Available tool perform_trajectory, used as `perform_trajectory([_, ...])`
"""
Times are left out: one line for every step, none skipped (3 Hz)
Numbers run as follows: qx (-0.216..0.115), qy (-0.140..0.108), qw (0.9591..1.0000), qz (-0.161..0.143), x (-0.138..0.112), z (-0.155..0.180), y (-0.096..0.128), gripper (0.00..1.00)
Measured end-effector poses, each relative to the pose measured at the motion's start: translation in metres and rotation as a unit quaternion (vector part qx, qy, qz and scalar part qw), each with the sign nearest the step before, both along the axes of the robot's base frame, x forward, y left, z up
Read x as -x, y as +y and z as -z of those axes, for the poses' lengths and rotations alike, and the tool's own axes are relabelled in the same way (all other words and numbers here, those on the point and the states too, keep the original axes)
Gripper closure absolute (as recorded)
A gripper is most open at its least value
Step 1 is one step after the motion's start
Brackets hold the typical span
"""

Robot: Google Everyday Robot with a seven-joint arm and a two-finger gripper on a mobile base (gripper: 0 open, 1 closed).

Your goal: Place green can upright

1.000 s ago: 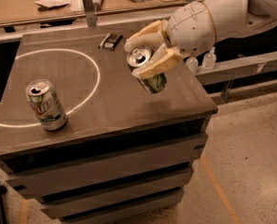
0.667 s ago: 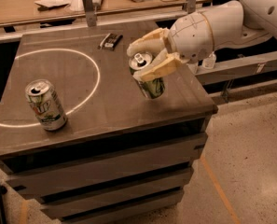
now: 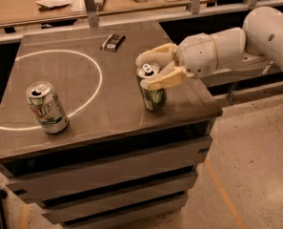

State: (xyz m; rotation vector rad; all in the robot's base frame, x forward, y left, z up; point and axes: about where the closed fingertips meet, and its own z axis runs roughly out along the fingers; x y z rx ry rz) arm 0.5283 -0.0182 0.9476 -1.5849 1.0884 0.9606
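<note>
The green can (image 3: 155,95) stands upright on the grey table (image 3: 84,75), close to its right front corner, silver top facing up. My gripper (image 3: 145,72) reaches in from the right at the can's upper part. One pale finger (image 3: 155,54) lies behind the can's rim and the other (image 3: 166,79) lies across its front. The fingers are closed on the can. The can's base rests on the tabletop.
A paler silver-white can (image 3: 46,107) with a red-and-green logo stands upright at the table's front left, on a white painted circle (image 3: 99,75). A small dark flat object (image 3: 113,41) lies near the back edge. A cluttered bench (image 3: 60,4) runs behind the table.
The gripper has lowered the green can and turned it from tilted to upright, so that it now rests on the table. The silver-white can has not moved.
</note>
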Motion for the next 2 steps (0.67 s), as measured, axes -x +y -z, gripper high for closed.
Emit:
perform_trajectory([-0.023,0.005,0.9997,0.001,-0.0013,0.0004,-0.0007,0.91])
perform_trajectory([-0.034,0.011,0.9994,-0.001,-0.002,0.0018,0.0006,0.59])
